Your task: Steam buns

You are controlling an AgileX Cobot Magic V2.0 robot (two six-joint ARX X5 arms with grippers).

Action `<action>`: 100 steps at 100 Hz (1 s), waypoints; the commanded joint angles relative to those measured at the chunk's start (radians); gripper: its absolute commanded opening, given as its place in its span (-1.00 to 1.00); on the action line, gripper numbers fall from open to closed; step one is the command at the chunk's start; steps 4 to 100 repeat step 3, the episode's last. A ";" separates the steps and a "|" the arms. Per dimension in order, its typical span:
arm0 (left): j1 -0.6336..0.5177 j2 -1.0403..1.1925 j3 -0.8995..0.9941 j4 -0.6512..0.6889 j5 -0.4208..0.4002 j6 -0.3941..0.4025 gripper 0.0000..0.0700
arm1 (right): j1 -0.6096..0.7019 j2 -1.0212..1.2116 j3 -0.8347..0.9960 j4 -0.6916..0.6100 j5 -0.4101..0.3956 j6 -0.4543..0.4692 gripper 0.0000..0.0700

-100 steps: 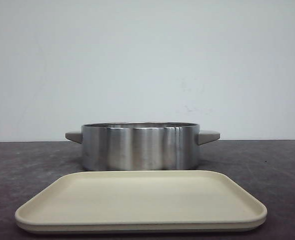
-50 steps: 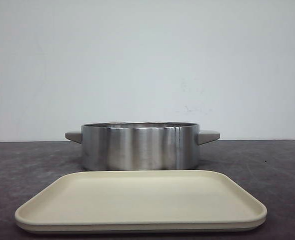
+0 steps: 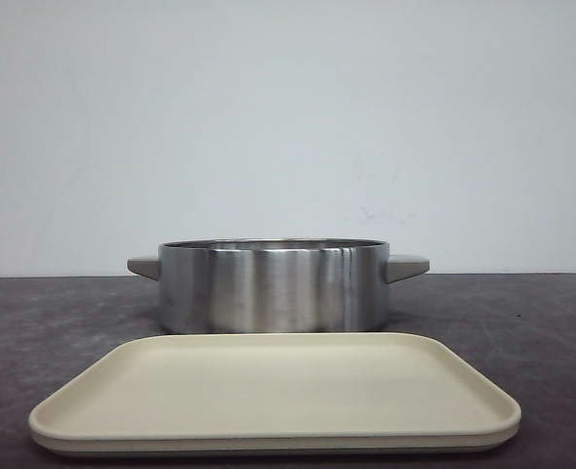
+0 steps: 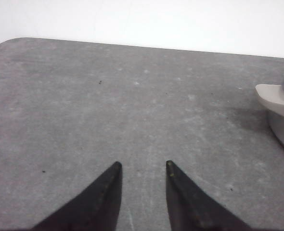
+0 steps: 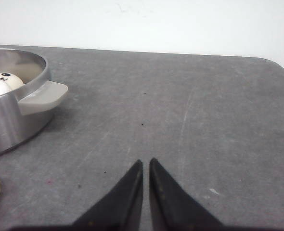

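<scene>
I have one bun (image 5: 2, 83) in sight, and only in the right wrist view — a white dome with a small black face mark, sitting inside the steel pot (image 5: 14, 113) at the left edge of that frame, its top just showing over the rim. Whether the other buns are in there too I cannot tell; the front view looks at the pot's wall (image 3: 273, 288) side-on and shows nothing of its inside, and the cream tray (image 3: 273, 391) in the lower centre of that frame is bare.

My right pincer (image 5: 146, 163) sits at the bottom centre of its view with its tips nearly touching, holding nothing; the bun lies up and to the left of it in that frame, past the pot's grey handle (image 5: 41, 95). My left pincer (image 4: 142, 166) is parted, also holding nothing, and its view catches only the pot's other handle (image 4: 276, 98) at the right edge — no bun.

So I judge the right arm the better placed of the two. A round bun has no long axis to line up with.
</scene>
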 commanded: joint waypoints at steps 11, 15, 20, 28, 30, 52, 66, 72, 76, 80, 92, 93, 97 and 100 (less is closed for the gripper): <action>0.001 -0.001 -0.018 -0.006 0.002 -0.001 -0.58 | 0.004 0.000 -0.002 -0.001 0.000 -0.004 -0.96; 0.001 -0.001 -0.018 -0.006 0.002 -0.001 -0.58 | 0.004 0.000 -0.002 -0.001 0.000 -0.004 -0.96; 0.001 -0.001 -0.018 -0.006 0.002 -0.001 -0.58 | 0.004 0.000 -0.002 -0.001 0.000 -0.004 -0.96; 0.001 -0.001 -0.018 -0.006 0.002 -0.001 -0.58 | 0.004 0.000 -0.002 -0.001 0.000 -0.004 -0.96; 0.001 -0.001 -0.018 -0.006 0.002 -0.001 -0.58 | 0.004 0.000 -0.002 -0.001 0.000 -0.004 -0.96; 0.001 -0.001 -0.018 -0.006 0.002 -0.001 -0.58 | 0.004 0.000 -0.002 -0.001 0.000 -0.004 -0.96; 0.001 -0.001 -0.018 -0.006 0.002 -0.001 -0.58 | 0.004 0.000 -0.002 -0.001 0.000 -0.004 -0.96; 0.001 -0.001 -0.018 -0.006 0.002 -0.001 -0.58 | 0.004 0.000 -0.002 -0.001 0.000 -0.004 -0.96; 0.001 -0.001 -0.018 -0.006 0.002 -0.001 -0.58 | 0.004 0.000 -0.002 -0.001 0.000 -0.004 -0.96; 0.001 -0.001 -0.018 -0.006 0.002 -0.001 -0.58 | 0.004 0.000 -0.002 -0.001 0.000 -0.004 -0.96; 0.001 -0.001 -0.018 -0.006 0.002 -0.001 -0.58 | 0.004 0.000 -0.002 -0.001 0.000 -0.004 -0.96; 0.001 -0.001 -0.018 -0.006 0.002 -0.001 -0.58 | 0.004 0.000 -0.002 -0.001 0.000 -0.004 -0.96; 0.001 -0.001 -0.018 -0.006 0.002 -0.001 -0.58 | 0.004 0.000 -0.002 -0.001 0.000 -0.004 -0.96; 0.001 -0.001 -0.018 -0.006 0.002 -0.001 -0.58 | 0.004 0.000 -0.002 -0.001 0.000 -0.004 -0.96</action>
